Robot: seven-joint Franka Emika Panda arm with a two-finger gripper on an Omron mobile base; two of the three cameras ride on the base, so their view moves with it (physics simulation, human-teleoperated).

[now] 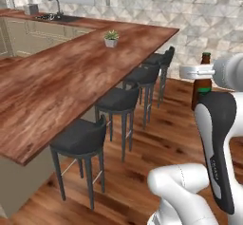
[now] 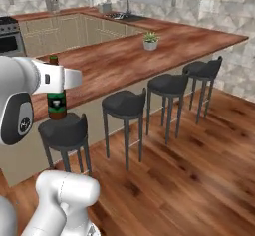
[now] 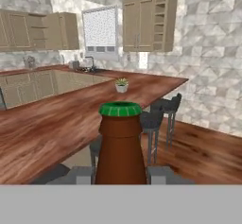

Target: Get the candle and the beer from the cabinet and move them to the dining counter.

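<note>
Tool (image 3: 121,173) clamped on beer (image 3: 120,145), bottle upright, carried above floor off the desk's (image 1: 57,81) stool-side edge; desk top lies ahead-left, no candle visible there.

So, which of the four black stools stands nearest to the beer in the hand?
The near-end stool, first of the row; the beer appears right above its seat.

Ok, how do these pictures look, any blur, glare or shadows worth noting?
Left base view: soft all over, flat even light, faint sheen on the dining counter. Right base view: same softness, the stools cast almost no shadow. Hand view: the beer looms large between the fingers, neck edges slightly smeared; window grainy, no glare.
</note>
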